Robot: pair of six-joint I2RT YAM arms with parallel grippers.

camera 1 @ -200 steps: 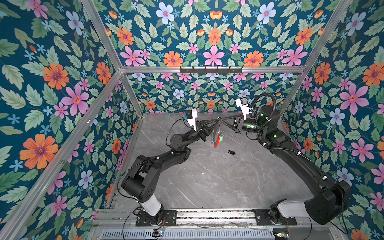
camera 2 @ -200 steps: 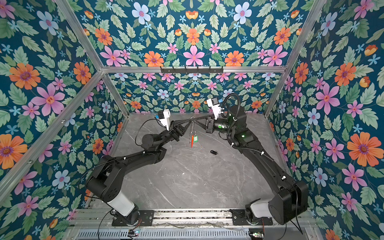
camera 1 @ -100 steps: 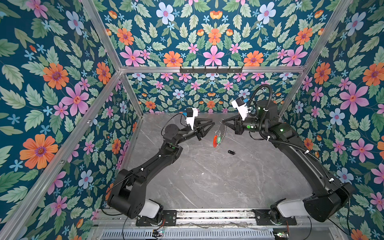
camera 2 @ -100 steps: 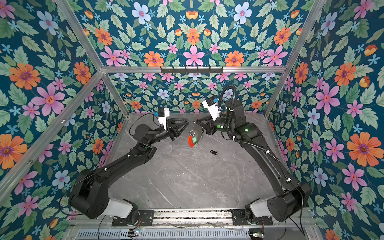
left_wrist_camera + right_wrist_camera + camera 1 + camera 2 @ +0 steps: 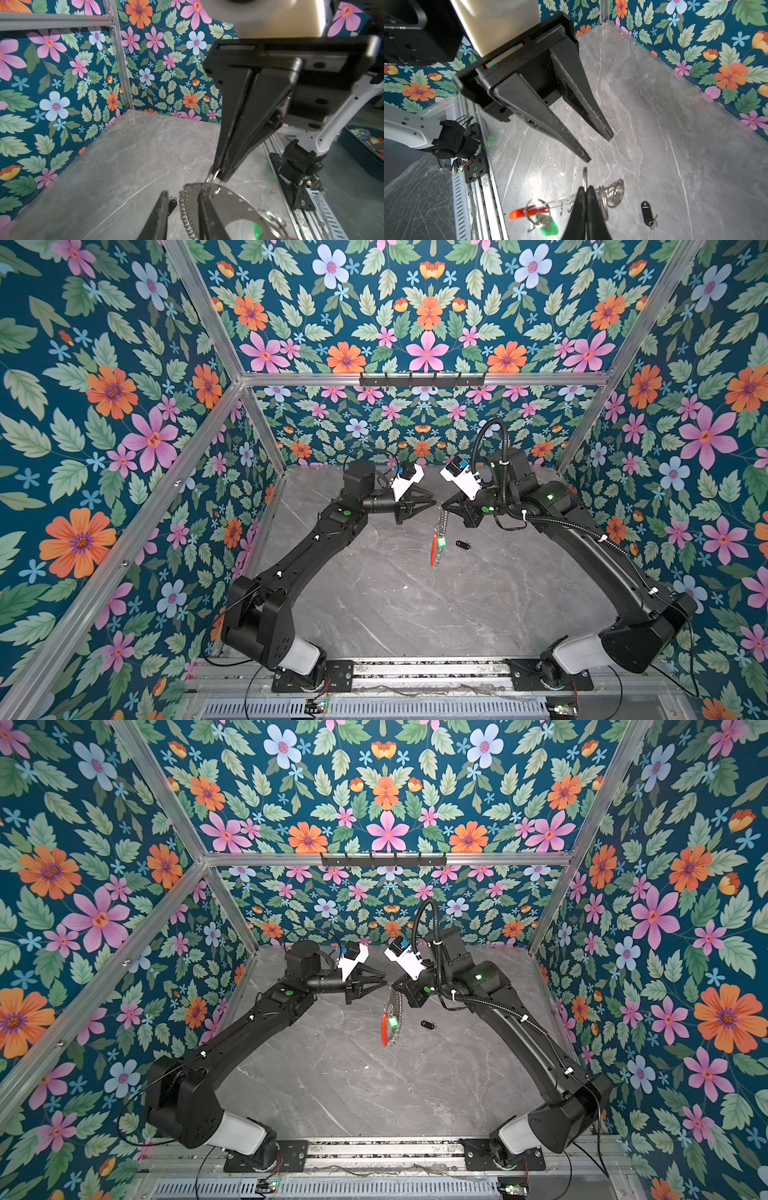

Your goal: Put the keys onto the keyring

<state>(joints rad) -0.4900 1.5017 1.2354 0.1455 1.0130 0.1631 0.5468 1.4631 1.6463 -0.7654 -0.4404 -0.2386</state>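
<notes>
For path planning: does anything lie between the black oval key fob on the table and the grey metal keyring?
Nothing visible. The black oval key fob lies alone on the grey marble table, beside the grey metal keyring hanging from the shut right gripper.

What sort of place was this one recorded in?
Probably a purpose-built robot lab cell, not a home: an aluminium frame with flower-print wall panels boxes in a grey marble-look tabletop, and the black left arm and right arm stand bolted to a rail at its front edge.

No legible text, brand or number (label on green tag [image 5: 441,543] too small)
</notes>
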